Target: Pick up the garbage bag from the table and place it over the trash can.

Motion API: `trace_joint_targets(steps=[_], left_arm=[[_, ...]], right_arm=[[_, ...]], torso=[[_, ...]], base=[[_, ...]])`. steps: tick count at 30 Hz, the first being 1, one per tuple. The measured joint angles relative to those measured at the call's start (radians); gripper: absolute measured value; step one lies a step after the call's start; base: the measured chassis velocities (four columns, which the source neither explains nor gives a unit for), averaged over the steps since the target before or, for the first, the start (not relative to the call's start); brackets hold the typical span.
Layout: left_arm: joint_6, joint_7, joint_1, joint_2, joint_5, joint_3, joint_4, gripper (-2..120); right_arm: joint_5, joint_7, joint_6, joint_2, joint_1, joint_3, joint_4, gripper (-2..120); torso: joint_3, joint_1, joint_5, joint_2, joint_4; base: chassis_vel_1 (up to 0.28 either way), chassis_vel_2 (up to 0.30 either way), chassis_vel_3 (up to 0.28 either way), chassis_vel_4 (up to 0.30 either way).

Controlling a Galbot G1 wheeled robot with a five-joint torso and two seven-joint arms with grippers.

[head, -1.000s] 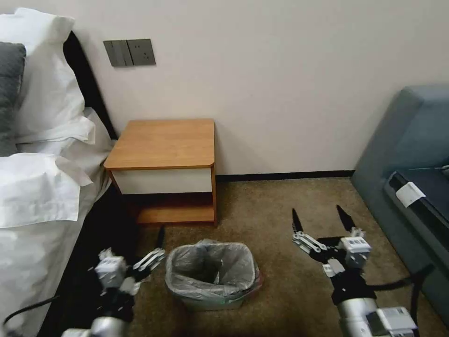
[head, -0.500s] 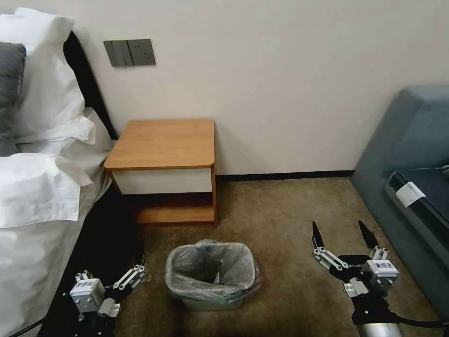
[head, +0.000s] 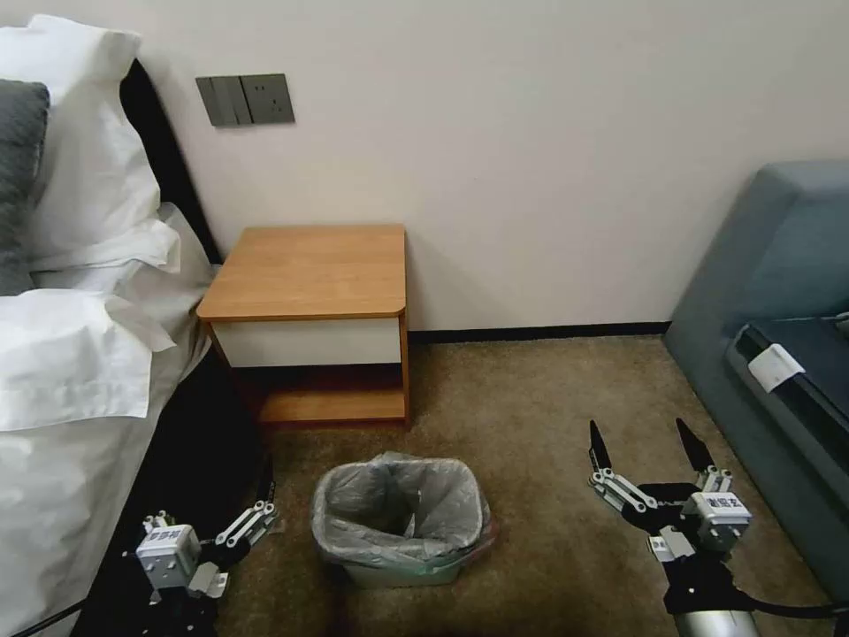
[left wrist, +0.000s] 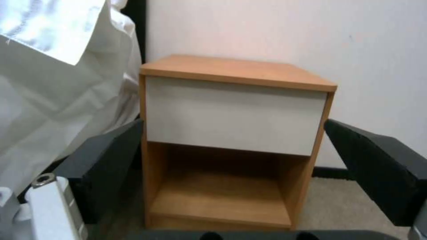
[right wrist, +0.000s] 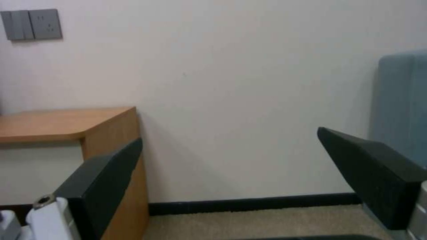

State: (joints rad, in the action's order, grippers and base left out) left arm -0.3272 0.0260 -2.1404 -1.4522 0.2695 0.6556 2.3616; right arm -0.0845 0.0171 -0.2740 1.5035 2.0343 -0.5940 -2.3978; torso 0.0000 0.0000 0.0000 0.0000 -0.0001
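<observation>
The left gripper [head: 232, 504] and right gripper [head: 646, 451] hang low with fingers spread, holding nothing. Between them stands the trash can [head: 402, 571], the garbage bag [head: 398, 509] lining it (pinkish rim showing). Beyond stands the table [head: 309, 270].

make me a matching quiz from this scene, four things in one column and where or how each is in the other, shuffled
Things:
1. garbage bag
2. trash can
3. left gripper
4. right gripper

Places or states:
A. open, over the carpet between can and sofa
B. on the carpet in front of the table
C. lining the can, folded over its rim
D. open, low between bed and can

Pairs: 1-C, 2-B, 3-D, 4-A
</observation>
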Motion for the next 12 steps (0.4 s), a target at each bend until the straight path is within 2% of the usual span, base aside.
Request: trace_joint_targets(steps=[12], left_arm=[[0.001, 0.001, 0.000, 0.001, 0.000, -0.001, -0.001, 100]], right_arm=[[0.001, -0.002, 0.002, -0.001, -0.001, 0.001, 0.000, 100]], torso=[[0.000, 0.000, 0.0000, 0.000, 0.0001]], base=[[0.000, 0.000, 0.000, 0.000]])
